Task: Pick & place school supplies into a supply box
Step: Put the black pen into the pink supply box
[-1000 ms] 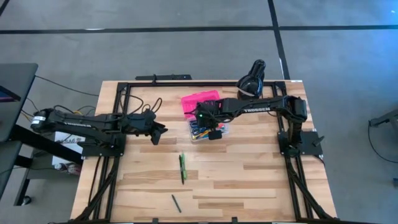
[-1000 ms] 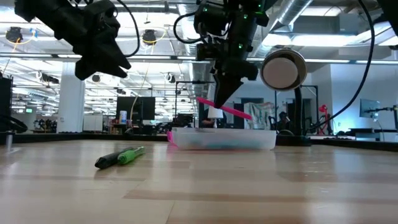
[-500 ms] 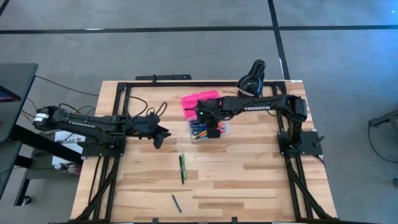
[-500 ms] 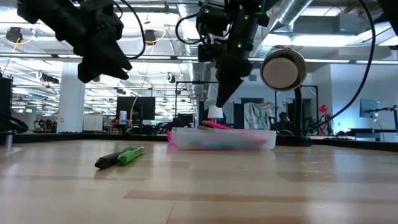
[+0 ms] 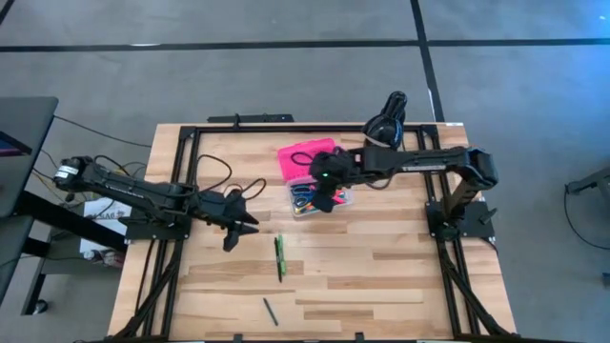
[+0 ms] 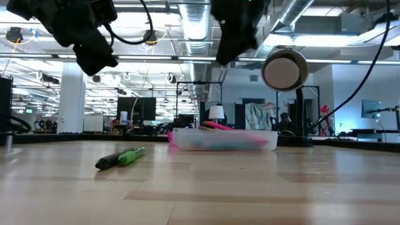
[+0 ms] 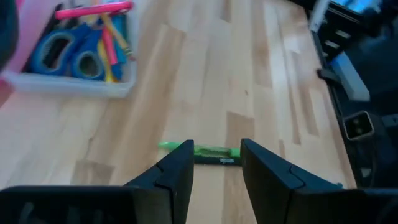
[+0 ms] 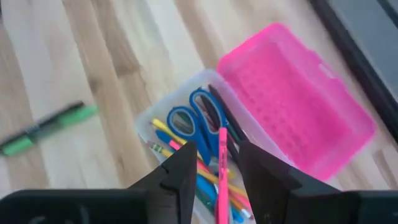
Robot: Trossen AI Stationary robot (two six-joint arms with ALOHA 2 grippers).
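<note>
The supply box (image 5: 320, 199) sits toward the far middle of the wooden table (image 5: 381, 276), its pink lid (image 5: 307, 156) folded open flat on the far side and its clear base holding the gathered supplies — blue-handled scissors (image 8: 194, 118), yellow pencils (image 8: 163, 129) and a pink pen (image 8: 222, 177) lying on top of the pile; the right gripper (image 8: 214, 168) hangs directly above the base, fingers parted with nothing between them, the pink pen showing through the gap below; in the low view it is raised well clear of the box, near the top of the frame

The left gripper (image 7: 216, 167) hovers over the left half of the table, near the green marker (image 5: 279, 255) that lies on the bare wood toward the middle; its fingers stand apart and empty, and the wrist view looks down between them at that marker (image 7: 199, 150), which lies crosswise to the gap; the low view shows the marker (image 6: 120, 157) flat on the wood with a black pen beside it

Near the front edge of the table lies a short dark pen (image 5: 270, 312), well apart from both grippers; a black lamp (image 5: 387, 122) stands at the far edge beside the right arm — its round head (image 6: 284, 70) shows pale in the low view
</note>
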